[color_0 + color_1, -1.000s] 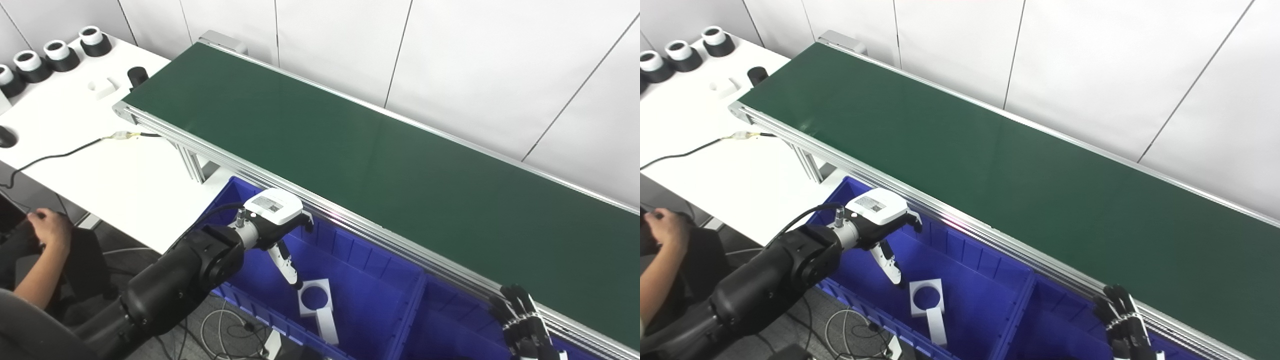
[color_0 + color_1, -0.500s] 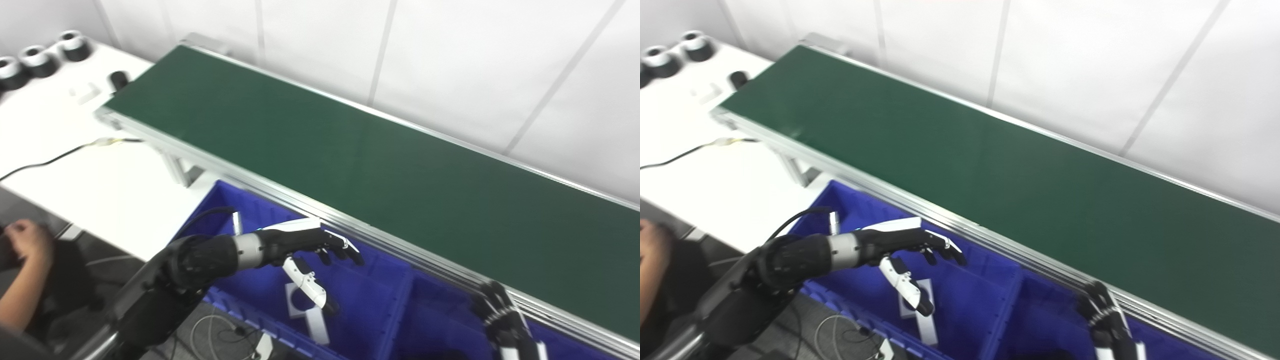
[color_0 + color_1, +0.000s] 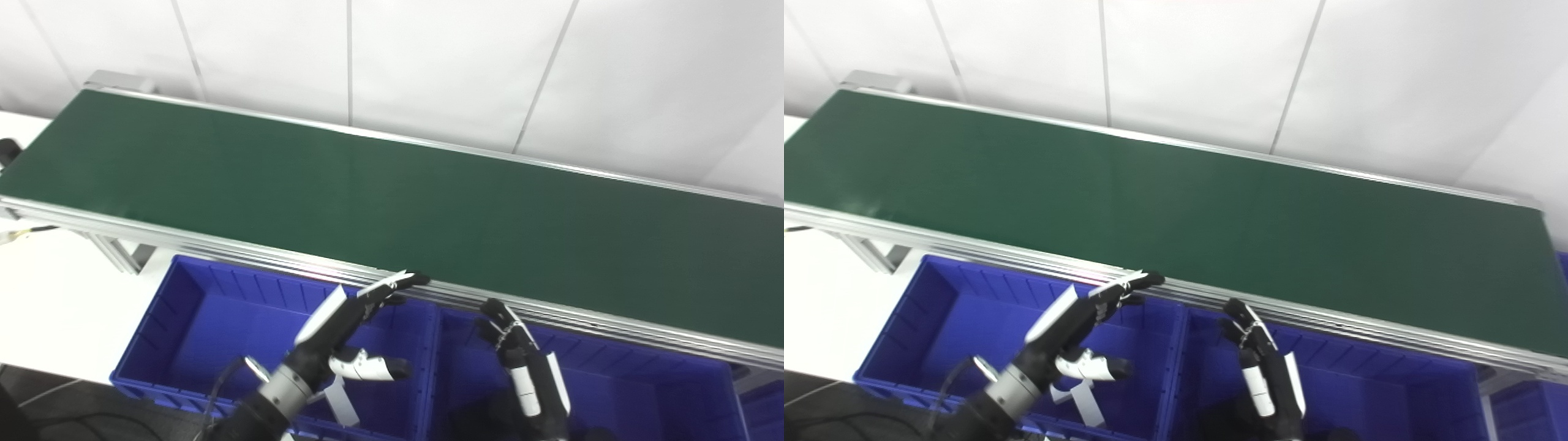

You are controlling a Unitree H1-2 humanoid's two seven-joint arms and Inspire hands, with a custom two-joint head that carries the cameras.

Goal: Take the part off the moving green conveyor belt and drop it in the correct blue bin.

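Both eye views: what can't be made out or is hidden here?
- White part in the left blue bin: mostly hidden behind the left robot hand in both views; shape unclear.
- Right robot hand: wrist cut off by the bottom edge.
- Right blue bin: floor partly hidden by that hand, contents unclear.
- Green conveyor belt: ends cut off in the left eye view.

White part (image 3: 339,401) in left bin (image 3: 184,318) mostly hidden behind left hand (image 3: 343,327); shape unclear. Belt (image 3: 392,202) cut off at 3 and 9 o'clock. Right hand (image 3: 527,367) wrist cropped at 6.
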